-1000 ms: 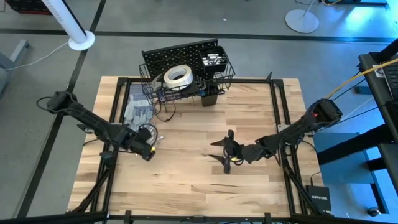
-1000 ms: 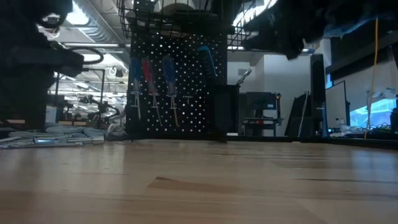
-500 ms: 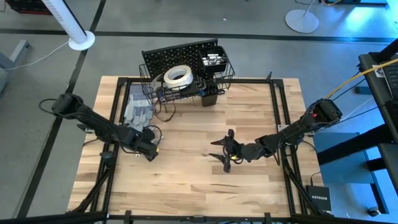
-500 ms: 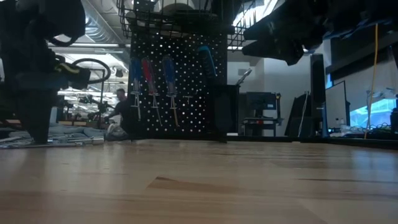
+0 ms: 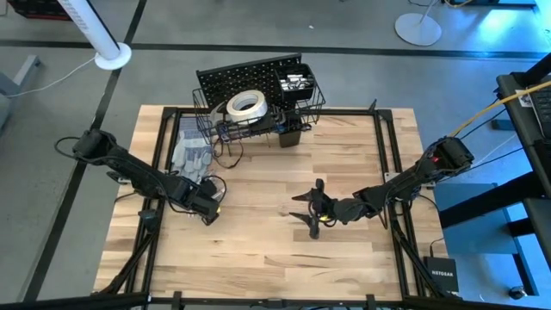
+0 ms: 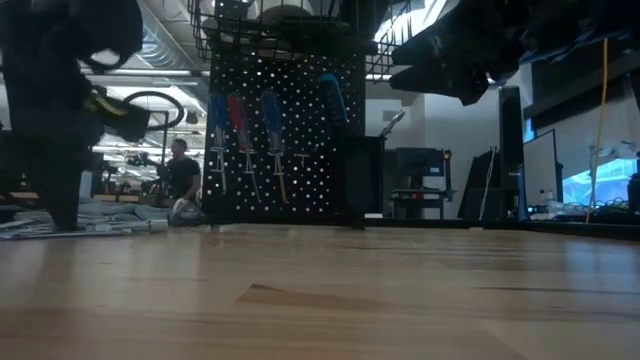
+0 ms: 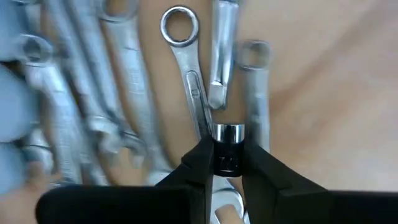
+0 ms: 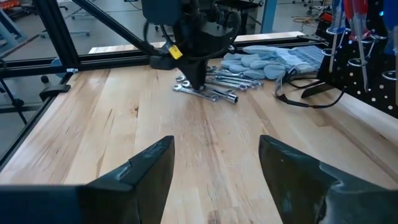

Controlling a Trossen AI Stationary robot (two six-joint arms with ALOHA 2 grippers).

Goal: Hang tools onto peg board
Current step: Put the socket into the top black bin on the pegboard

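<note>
High view: overhead, straight down on the table [image 5: 284, 250].
Low view: tabletop height, facing the peg board [image 6: 285, 140].
Left wrist view: close above the wrenches [image 7: 112, 106].
Right wrist view: level, farther back; shares those wrenches.

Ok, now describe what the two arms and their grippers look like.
Both arms are dark and slim, built of jointed segments. The left arm trails a looped black cable and carries a yellow tag near its gripper. The right arm shows a small red spot at its upper joint. The right gripper has two broad, matte black fingers with angular tips.
</note>
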